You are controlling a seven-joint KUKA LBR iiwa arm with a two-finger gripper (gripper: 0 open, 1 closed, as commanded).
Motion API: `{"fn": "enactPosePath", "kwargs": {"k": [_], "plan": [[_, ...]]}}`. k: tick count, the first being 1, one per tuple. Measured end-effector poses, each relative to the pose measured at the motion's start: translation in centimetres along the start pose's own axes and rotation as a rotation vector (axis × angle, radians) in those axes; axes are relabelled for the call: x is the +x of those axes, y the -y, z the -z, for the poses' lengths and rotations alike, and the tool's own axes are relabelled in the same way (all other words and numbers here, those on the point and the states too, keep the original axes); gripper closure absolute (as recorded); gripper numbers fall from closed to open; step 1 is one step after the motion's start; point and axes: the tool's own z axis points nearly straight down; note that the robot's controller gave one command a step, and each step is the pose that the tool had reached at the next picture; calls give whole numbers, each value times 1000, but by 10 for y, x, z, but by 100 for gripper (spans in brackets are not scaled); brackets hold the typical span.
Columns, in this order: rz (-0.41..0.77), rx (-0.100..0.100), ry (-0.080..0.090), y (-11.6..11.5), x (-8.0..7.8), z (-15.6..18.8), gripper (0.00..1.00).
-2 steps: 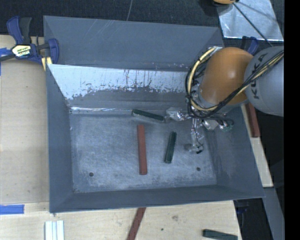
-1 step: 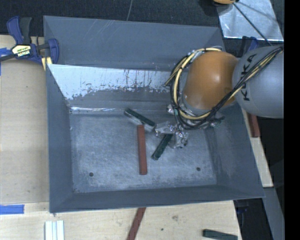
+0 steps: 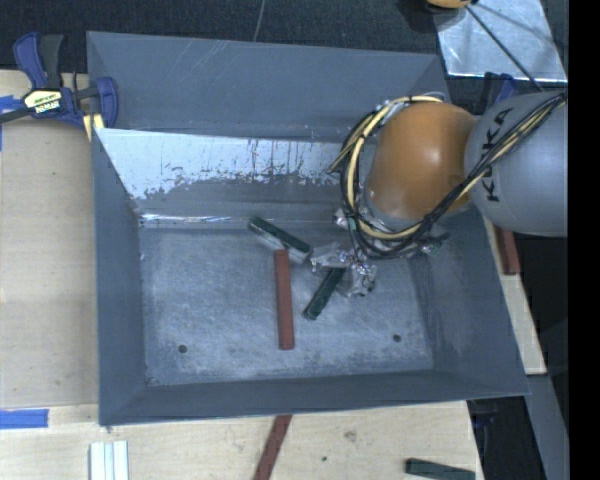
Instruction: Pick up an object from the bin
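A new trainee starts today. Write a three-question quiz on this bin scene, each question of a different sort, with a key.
1. True or false: the reddish-brown stick lies on the floor of the bin, away from its walls.
2. From which side of the view does the arm reach in?
3. Which lies nearest the tool? A) reddish-brown stick B) right dark bar C) rear dark bar
Key: 1 true; 2 right; 3 B.

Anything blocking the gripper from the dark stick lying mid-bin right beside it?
Nothing visible. The gripper hangs at the upper end of that dark stick. The red-brown stick lies to its left, apart, and a second dark stick lies farther back.
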Motion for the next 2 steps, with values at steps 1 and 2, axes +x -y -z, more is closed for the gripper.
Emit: {"fn": "enactPosePath", "kwargs": {"k": [1, 2], "plan": [[20, -5, -5, -3, -3, 53, 100], [24, -1, -1, -3, -3, 67, 100]]}}
